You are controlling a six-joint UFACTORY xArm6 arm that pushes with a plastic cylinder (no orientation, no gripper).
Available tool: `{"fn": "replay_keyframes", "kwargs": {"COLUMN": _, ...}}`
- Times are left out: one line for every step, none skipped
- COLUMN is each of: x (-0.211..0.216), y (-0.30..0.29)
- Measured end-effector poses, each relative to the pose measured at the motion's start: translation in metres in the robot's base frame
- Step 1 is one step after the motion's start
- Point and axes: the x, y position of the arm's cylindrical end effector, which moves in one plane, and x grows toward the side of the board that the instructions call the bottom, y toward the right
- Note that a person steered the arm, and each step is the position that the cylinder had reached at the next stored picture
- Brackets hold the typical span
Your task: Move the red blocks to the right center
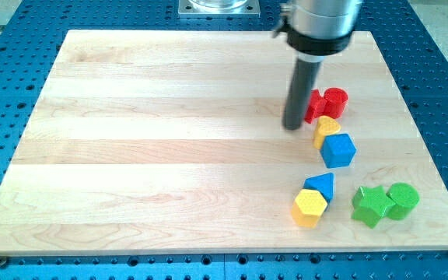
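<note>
My tip (293, 126) stood just left of the red star (314, 106), which touched the red cylinder (335, 102). A yellow block (327, 129) and blue cube (337, 149) sat directly nearer. No pincer existed, only the rod.

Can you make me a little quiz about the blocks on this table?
1. True or false: the red star and the red cylinder touch.
2. Which block lies just below the yellow block near the reds? A) green star B) blue cube C) yellow hexagon
3. Fill in: my tip is on the view's ____ side of the red star.

Key: 1 true. 2 B, the blue cube. 3 left.
</note>
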Motion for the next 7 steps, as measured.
{"fn": "replay_keyframes", "kwargs": {"x": -0.031, "y": 0.004}}
{"fn": "replay_keyframes", "kwargs": {"x": -0.025, "y": 0.026}}
{"fn": "replay_keyframes", "kwargs": {"x": -0.025, "y": 0.034}}
{"fn": "replay_keyframes", "kwargs": {"x": -0.025, "y": 0.033}}
{"fn": "replay_keyframes", "kwargs": {"x": -0.025, "y": 0.032}}
{"fn": "replay_keyframes", "kwargs": {"x": -0.025, "y": 0.032}}
{"fn": "replay_keyframes", "kwargs": {"x": -0.031, "y": 0.032}}
